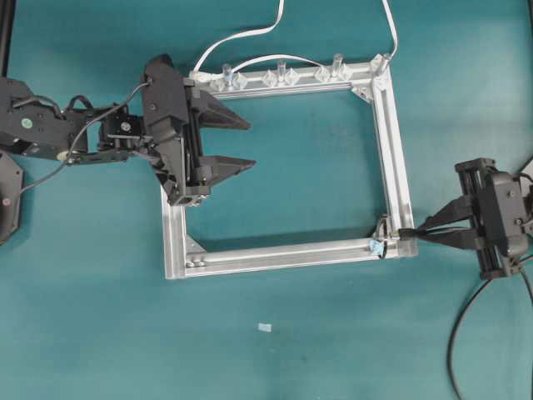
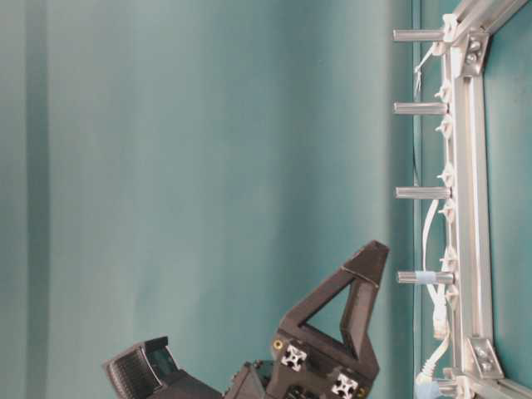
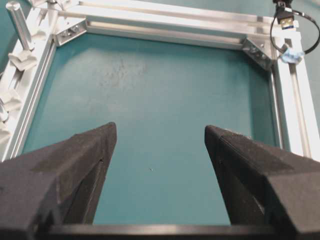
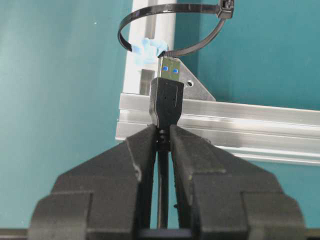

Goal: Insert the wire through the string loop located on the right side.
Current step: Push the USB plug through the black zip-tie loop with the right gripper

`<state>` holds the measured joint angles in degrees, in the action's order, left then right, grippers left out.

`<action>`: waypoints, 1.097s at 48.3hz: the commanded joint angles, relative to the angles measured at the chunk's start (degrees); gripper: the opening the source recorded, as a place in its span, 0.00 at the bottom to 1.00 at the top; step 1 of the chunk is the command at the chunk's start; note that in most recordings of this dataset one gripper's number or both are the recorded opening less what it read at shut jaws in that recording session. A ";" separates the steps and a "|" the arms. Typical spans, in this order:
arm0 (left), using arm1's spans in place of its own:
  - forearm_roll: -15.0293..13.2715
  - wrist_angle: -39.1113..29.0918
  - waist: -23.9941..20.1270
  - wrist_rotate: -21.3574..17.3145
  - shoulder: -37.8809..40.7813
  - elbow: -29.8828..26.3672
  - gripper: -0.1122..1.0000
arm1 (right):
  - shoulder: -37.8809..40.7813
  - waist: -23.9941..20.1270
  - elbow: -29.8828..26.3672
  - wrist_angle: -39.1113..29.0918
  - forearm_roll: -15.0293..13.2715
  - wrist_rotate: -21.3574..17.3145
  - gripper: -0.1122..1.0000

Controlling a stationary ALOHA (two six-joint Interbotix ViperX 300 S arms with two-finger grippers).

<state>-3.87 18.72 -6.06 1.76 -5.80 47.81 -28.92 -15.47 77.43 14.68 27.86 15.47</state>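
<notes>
We clamp the wire [image 4: 166, 100] just behind its plug in the right gripper [image 4: 164, 145], at the frame's [image 1: 391, 150] near-right corner, tip just short of the string loop [image 4: 170, 25]. Advance straight, keeping the plug level. The left gripper [image 1: 229, 142] hangs spread, empty.

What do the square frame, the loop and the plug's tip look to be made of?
Frame: likely aluminium, silvery brushed extrusion with slots. String loop: looks like a glossy black plastic tie with a locking head, taped blue at its base. Wire tip: shiny metal, blue inserts.
</notes>
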 commanded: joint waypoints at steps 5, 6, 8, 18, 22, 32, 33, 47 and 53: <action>0.18 0.26 0.26 0.00 -0.88 -1.58 0.78 | 0.00 0.09 -1.76 0.44 -0.18 0.09 0.23; 0.09 0.35 0.26 0.00 -0.97 -1.58 0.78 | 0.09 0.09 -1.85 0.44 -0.09 0.09 0.23; 0.18 0.35 0.18 -0.09 -0.88 -1.58 0.78 | 0.18 0.09 -2.02 0.44 -0.18 0.09 0.23; 0.18 0.26 0.18 -0.18 -0.88 -1.49 0.78 | 1.76 0.18 -3.16 0.44 -0.18 0.09 0.23; 0.09 0.26 0.18 -0.18 -0.88 -1.49 0.78 | 2.81 0.18 -3.78 0.53 -0.18 0.09 0.23; 0.18 0.35 0.35 -0.09 -0.88 -1.58 0.78 | 5.63 0.79 -5.98 1.14 -0.18 0.09 0.23; 0.18 0.26 0.35 -0.09 -0.88 -1.58 0.78 | 5.89 0.79 -6.15 1.32 -0.18 0.09 0.23; 0.18 0.26 1.41 -0.18 -0.88 -1.41 0.78 | 9.93 1.76 -8.70 1.58 -0.18 0.18 0.23; 0.18 0.26 1.76 -0.18 -0.97 -1.41 0.78 | 11.34 1.76 -9.84 1.93 -0.18 0.18 0.23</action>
<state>-3.96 18.72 -4.83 1.67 -5.80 47.55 -17.93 -13.89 69.26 15.91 27.86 15.56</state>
